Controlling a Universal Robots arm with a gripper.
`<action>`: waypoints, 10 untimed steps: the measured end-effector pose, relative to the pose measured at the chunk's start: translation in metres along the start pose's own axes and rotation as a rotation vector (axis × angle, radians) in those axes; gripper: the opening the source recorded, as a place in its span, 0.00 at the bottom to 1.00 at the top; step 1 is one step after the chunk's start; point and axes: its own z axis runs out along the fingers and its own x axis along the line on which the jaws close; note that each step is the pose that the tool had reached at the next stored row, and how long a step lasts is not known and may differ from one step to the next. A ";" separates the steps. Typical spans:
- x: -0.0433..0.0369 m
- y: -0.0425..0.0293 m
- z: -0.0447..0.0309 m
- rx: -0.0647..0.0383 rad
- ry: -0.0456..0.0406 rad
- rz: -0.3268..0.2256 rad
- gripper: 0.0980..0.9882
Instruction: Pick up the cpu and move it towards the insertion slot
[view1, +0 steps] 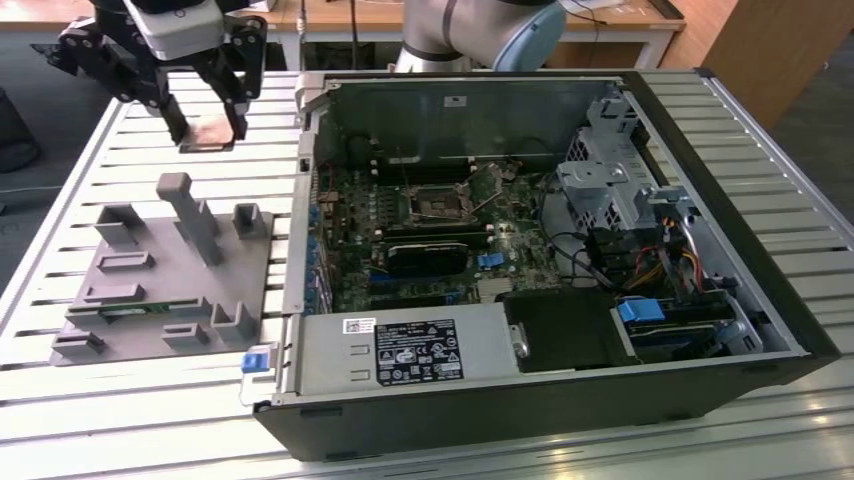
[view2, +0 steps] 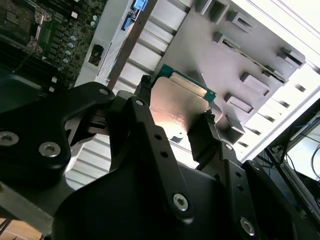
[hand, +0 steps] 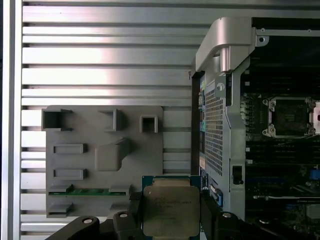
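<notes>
- Gripper up in the upper left of the exterior view, black fingers pinching the cpu by two opposite edges, clear above the slatted table.
- Cpu seen in both wrist views too: silvery top with a green edge, clamped between the finger pads near the centre of the second wrist view, and at the bottom centre of the first wrist view.
- Held well apart from the insertion slot, which sat with dark centre and metal frame on the motherboard inside the open computer case, near the middle of the exterior view.
- Same slot at the right edge of the first wrist view, past the case's metal wall.
- Grey fixture lying flat on the table at the exterior view's left, below the gripper in the frame, just beside the case.
- Narrow green memory stick resting in a recess along the fixture's lower edge in the first wrist view.
</notes>
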 end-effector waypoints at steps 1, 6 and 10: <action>-0.0012 0.0001 0.0001 0.000 -0.0001 0.000 0.50; -0.0067 0.0008 0.0001 0.000 -0.0001 0.000 0.50; -0.0112 0.0015 0.0002 0.000 -0.0001 0.000 0.50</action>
